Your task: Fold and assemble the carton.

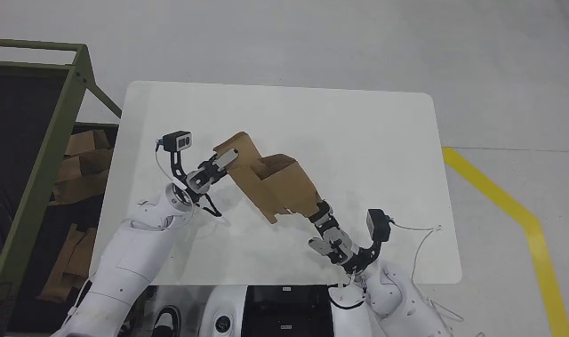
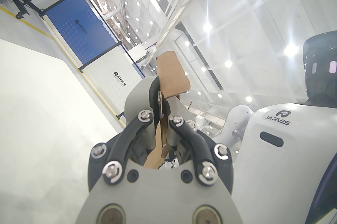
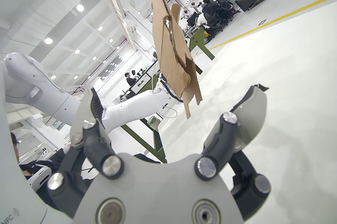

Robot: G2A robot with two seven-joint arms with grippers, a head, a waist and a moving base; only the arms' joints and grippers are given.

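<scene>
Left gripper [image 2: 161,104] pinched shut on one end flap of the carton [image 1: 271,184]; right gripper [image 3: 173,93] spread wide, just short of the opposite edge. Judged light, thin, easily creased; best gripped flat-on beside fold lines.

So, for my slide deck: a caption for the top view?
Left gripper holds the carton over the table; right gripper open beside it.

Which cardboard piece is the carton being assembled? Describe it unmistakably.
Start at the white table. Over its near middle is the carton, a brown half-opened blank with one flap clamped in the left gripper. The other cardboard lies in the green-framed bin beside the table.
</scene>
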